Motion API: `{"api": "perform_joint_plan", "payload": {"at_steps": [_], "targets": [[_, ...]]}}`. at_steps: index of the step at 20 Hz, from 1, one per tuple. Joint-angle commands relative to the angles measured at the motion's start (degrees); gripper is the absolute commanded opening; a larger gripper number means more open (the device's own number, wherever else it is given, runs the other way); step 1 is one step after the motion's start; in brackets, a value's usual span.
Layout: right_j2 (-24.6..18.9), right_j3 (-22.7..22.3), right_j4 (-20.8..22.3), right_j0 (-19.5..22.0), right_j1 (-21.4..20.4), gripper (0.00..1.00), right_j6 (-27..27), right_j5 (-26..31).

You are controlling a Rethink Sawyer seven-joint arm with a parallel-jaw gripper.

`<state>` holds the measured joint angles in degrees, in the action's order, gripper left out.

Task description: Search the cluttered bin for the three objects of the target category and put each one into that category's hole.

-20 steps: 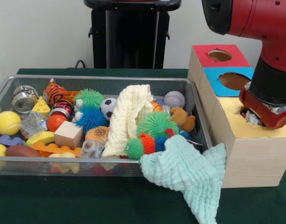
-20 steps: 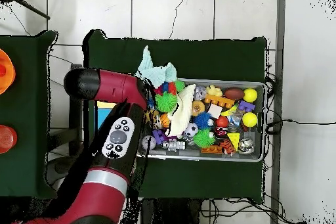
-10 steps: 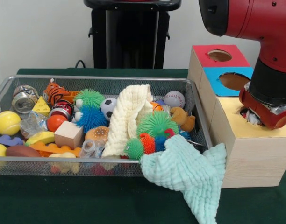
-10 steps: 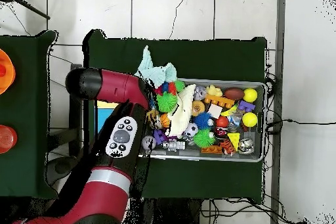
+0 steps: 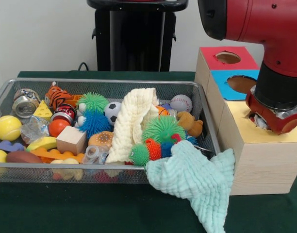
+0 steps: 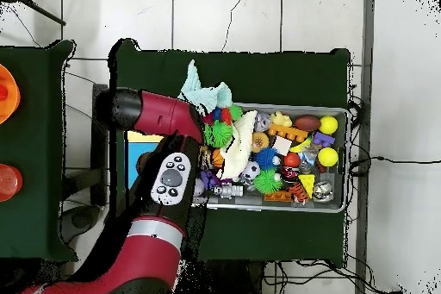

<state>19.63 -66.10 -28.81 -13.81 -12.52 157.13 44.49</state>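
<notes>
Front view: gripper (image 5: 266, 122) sits low over the yellow top section of the wooden sorting box (image 5: 257, 160), at the yellow hole. The wrist housing hides the fingers; cannot tell whether they are apart or together. A pale scrap shows at the underside of the wrist, possibly cloth, but too little of it is exposed to be sure.

Cloth items visible:
- Mint-green cloth (image 5: 194, 182) draped over the near right corner of the wire bin (image 5: 5, 94), hanging down onto the green tabletop (image 5: 66, 208), just beside the box's near face. Well below and left of the gripper, not touching it.
- Cream knitted cloth (image 5: 131, 121) lying in the middle of the bin among the toys, well apart from the gripper.

Blue and red box sections lie behind the gripper, holes open.

Overhead view: arm (image 6: 159, 118) covers the box; the gripper itself is hidden.
</notes>
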Motion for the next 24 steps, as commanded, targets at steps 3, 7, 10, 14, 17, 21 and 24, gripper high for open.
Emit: {"api": "perform_joint_plan", "payload": {"at_steps": [3,7,10,14,17,21,24], "targets": [[-3.9,-8.37,5.37,4.18,0.82,1.0,-1.23,-5.9],[-2.28,-9.01,6.54,3.5,-1.25,1.0,-1.09,-6.15],[-0.45,-8.25,8.09,2.91,-3.55,1.0,-0.99,-2.21],[0.93,-7.67,9.75,2.74,-7.1,1.0,-0.35,2.29],[0.93,-7.06,10.56,3.16,-9.06,1.0,0.16,5.16],[0.73,-6.38,10.93,3.12,-10.79,1.0,1.02,7.95],[0.99,-6.0,11.39,2.41,-11.4,1.0,2.53,8.35]]}}
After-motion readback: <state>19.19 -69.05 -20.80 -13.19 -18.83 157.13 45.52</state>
